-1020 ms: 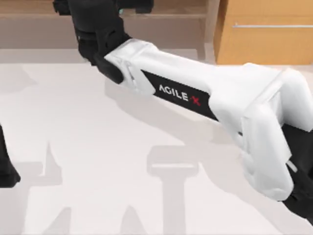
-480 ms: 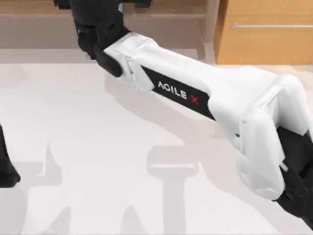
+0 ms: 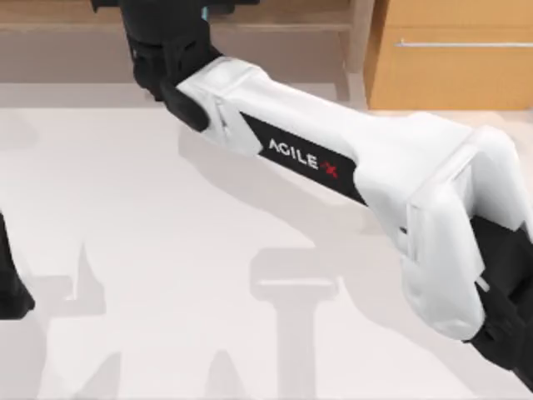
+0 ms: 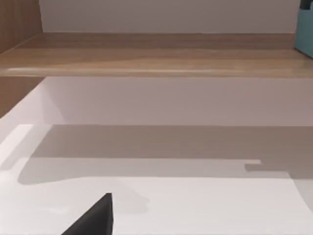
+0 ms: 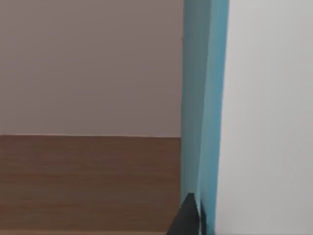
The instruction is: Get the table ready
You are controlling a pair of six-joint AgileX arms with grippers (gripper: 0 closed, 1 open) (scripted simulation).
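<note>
Plain white table (image 3: 150,250); brown wooden shelf (image 4: 146,54); orange-wood cabinet (image 3: 454,75); teal upright object (image 5: 203,98); white-and-black right arm (image 3: 350,167).

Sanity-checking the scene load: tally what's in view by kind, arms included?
AgileX arms: 2, right arm reaching across to the shelf, left arm at the table's left edge
White table: 1
Brown wooden shelf: 1
Orange-wood drawer cabinet with silver bar handle: 1
Teal upright object on the shelf, kind unclear: 1
Total: 6
</note>
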